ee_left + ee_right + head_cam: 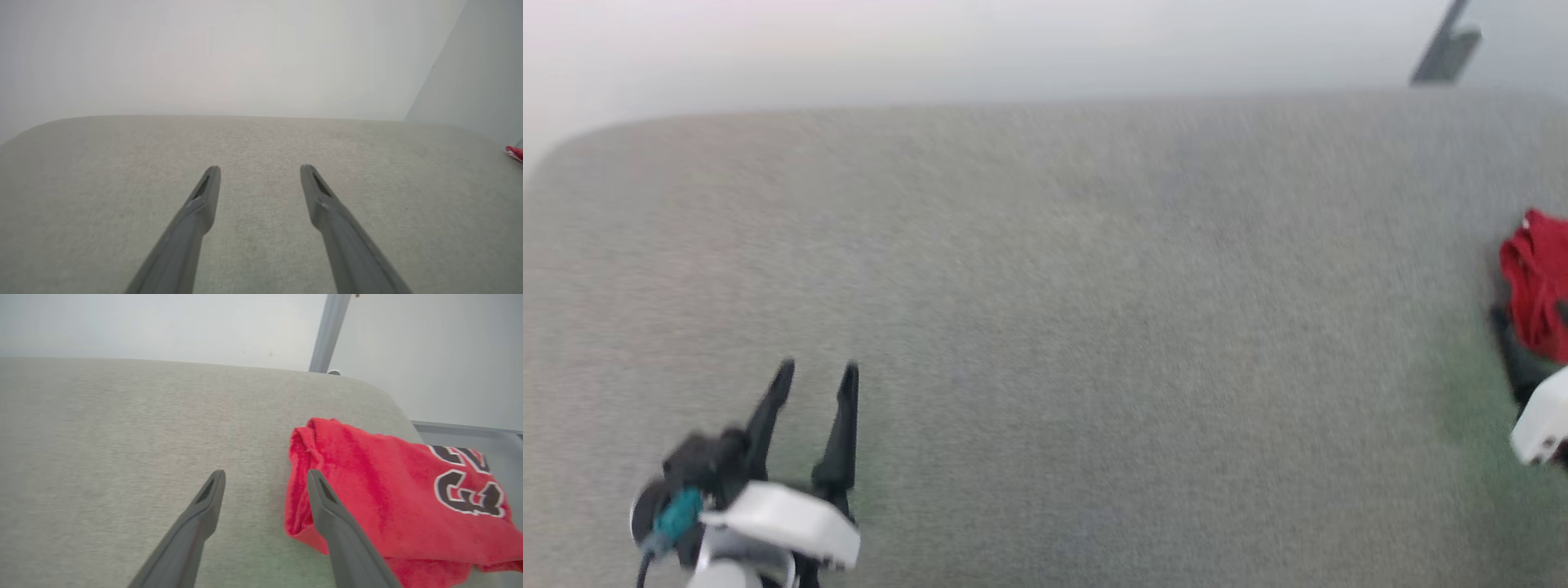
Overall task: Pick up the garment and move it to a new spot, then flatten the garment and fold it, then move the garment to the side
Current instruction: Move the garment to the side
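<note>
Right hand (264,476) gapes beside the garment (367,490), its numbered end farthest rightward.

- Light is bright, soft and even; the wall (245,61) washes pale.
- My head view is blurred: my left gripper (818,367) and the garment (1535,286) have fuzzy edges.
- My wrist views are sharper; the garment's numbers read crisp.
- The grey surface (1045,327) bows at its far edge, wide-angle.
- A faint green cast tints it beside the garment.

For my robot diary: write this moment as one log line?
left gripper: open, empty | right gripper: open, at garment edge | garment: folded on grey surface
</note>
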You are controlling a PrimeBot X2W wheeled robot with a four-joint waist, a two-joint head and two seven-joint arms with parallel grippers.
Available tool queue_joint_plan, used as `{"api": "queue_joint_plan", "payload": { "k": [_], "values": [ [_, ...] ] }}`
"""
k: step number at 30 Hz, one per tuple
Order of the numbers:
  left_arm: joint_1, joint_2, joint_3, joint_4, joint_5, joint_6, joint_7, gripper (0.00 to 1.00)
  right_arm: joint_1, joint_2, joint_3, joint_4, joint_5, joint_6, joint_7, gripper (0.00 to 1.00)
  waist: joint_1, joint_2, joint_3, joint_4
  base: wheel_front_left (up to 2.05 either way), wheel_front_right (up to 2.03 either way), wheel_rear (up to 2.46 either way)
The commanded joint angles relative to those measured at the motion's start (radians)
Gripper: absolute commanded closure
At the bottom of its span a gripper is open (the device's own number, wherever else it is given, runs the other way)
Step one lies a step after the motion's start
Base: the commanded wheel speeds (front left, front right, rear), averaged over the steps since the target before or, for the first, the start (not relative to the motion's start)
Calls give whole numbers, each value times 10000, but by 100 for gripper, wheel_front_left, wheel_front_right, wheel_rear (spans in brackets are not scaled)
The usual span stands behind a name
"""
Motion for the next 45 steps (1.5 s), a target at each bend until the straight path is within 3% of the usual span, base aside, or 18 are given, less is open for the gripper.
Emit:
{"api": "queue_joint_plan", "payload": {
  "k": [1,5,17,32,45],
  "values": [
    [224,-44,45,36,-115,-12,-67,0,257,65,-52,-59,8,-7,-97,0,0,0,-986,756,0,0,0],
    [988,-61,246,25,-164,-13,-67,0,1185,535,-561,-537,-83,-6,-265,0,0,0,-1546,1067,0,0,0],
    [2080,82,396,-146,-286,-13,-67,0,4072,2052,-3236,-3329,-1951,-6,-264,0,0,0,-2457,1418,0,0,0],
    [3034,-55,843,-1291,-62,-13,-67,0,6523,3249,-5189,-6956,-3285,-6,133,0,0,0,-2608,1513,0,0,0],
    [3580,-113,1132,-2153,147,-14,-67,0,7617,4027,-6166,-8852,-3738,-6,951,0,0,0,-2539,1486,0,0,0]
  ]
}}
